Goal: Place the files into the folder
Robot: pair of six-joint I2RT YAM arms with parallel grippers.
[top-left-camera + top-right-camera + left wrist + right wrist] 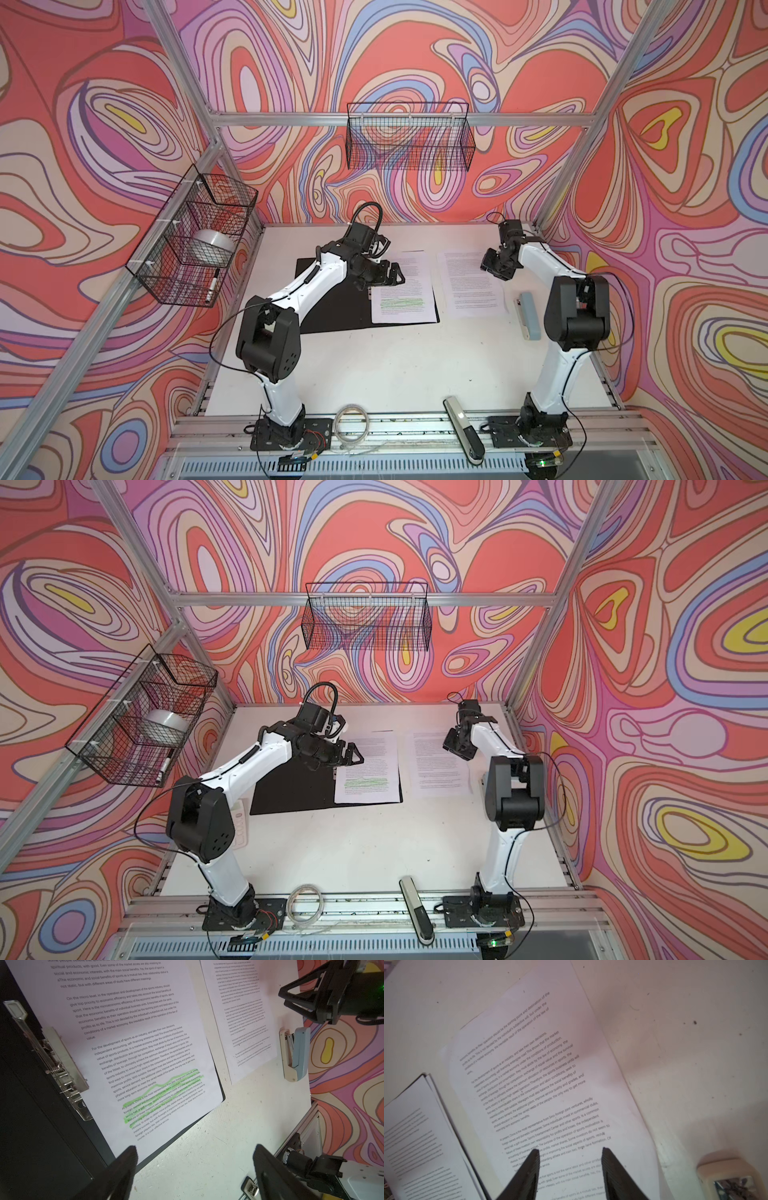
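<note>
1. Left wrist view first: the folder (31, 1126) lies open on the table (207, 1147), black inside up. A stack of files (145, 1053), green-highlighted lines on the top page, sits on its right half with its left edge at the metal spine clip (62, 1068). We can't tell if the clip is pressing on the paper.
2. One loose sheet (471, 282) isn't in yet. It lies flat on the table just right of the folder, with a blue-grey stapler (528, 316) on its right.
3. Left gripper (398, 276) hovers over the stack's far left part near the clip, fingers wide apart, holding nothing.
4. Right gripper (571, 1153) hangs over the loose sheet, fingers apart, nothing pinched.
5. So we reckon we're on the fetch-the-last-sheet step. The next move probably needs the right fingers down at an edge of that flat sheet, to pinch or drag it left onto the stack without nudging the stapler.
</note>
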